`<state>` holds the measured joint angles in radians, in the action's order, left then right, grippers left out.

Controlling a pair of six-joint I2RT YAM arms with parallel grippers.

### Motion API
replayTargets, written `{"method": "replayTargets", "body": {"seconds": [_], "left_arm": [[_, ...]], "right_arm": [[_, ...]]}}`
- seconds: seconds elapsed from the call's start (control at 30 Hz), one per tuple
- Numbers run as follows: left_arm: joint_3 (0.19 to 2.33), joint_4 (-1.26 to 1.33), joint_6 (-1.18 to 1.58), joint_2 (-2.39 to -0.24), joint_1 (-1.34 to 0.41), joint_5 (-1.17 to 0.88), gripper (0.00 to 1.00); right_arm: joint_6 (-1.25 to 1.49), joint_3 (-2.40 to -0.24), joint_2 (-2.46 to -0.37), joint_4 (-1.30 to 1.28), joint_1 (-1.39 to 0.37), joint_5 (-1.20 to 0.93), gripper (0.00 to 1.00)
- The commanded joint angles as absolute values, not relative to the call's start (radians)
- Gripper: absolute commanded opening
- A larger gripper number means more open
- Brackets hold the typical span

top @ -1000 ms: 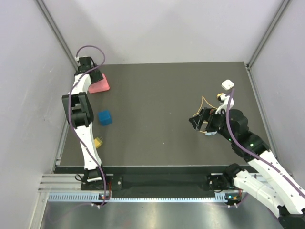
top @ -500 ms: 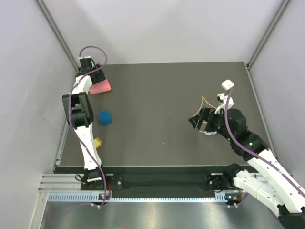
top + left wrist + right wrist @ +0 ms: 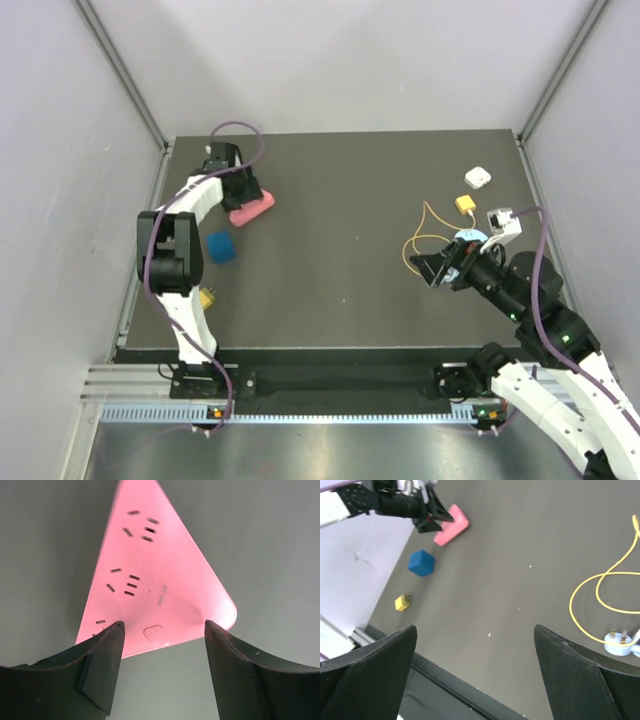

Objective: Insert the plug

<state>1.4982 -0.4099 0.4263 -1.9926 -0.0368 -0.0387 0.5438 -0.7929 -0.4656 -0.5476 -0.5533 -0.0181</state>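
The plug (image 3: 465, 204) is a small yellow connector lying on the mat at the right, at the end of a looping yellow wire (image 3: 422, 236); the wire also shows in the right wrist view (image 3: 596, 596). A pink socket strip (image 3: 252, 208) lies at the far left, and its slotted face fills the left wrist view (image 3: 155, 580). My left gripper (image 3: 241, 190) is open, its fingertips over the strip's near end (image 3: 162, 630). My right gripper (image 3: 433, 268) is open and empty above bare mat (image 3: 475, 630), near the wire loop.
A white square block (image 3: 478, 178) sits behind the plug. A light-blue disc (image 3: 467, 237) lies by my right wrist (image 3: 620, 639). A blue cube (image 3: 220, 246) and a small yellow pronged block (image 3: 205, 298) lie at the left. The mat's front edge (image 3: 450, 692) is close.
The pink strip has shifted right and nearer from the far left corner and turned, with my left gripper beside it. My right arm has shifted slightly, uncovering more of the wire loop.
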Motion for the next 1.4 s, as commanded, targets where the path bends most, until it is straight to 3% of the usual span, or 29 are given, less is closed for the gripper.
{"method": "replayTargets", "body": {"seconds": [0.0, 0.27, 0.37, 0.57, 1.07, 1.27, 1.37], "left_arm": [[1.448, -0.534, 0.463, -1.939, -0.121, -0.091, 0.70], [1.488, -0.725, 0.439, -1.700, -0.146, 0.194, 0.75], [1.374, -0.778, 0.462, -1.606, -0.144, 0.326, 0.75], [1.089, -0.609, 0.488, -1.405, -0.143, 0.313, 0.82], [1.123, -0.661, 0.437, -1.603, -0.123, 0.419, 0.87], [1.135, -0.620, 0.425, -1.672, -0.081, 0.378, 0.80], [1.154, -0.624, 0.413, -1.686, -0.080, 0.325, 0.64]], "right_arm": [[0.571, -0.790, -0.446, -0.544, -0.548, -0.064, 1.00], [0.569, -0.773, -0.427, -0.581, -0.548, -0.106, 1.00], [0.575, -0.749, -0.404, -0.558, -0.548, -0.124, 1.00], [0.561, -0.721, -0.400, -0.511, -0.546, -0.181, 0.99], [0.534, -0.716, -0.405, -0.505, -0.548, -0.195, 1.00], [0.505, -0.707, -0.414, -0.488, -0.548, -0.210, 1.00], [0.506, -0.672, -0.407, -0.439, -0.548, -0.227, 1.00]]}}
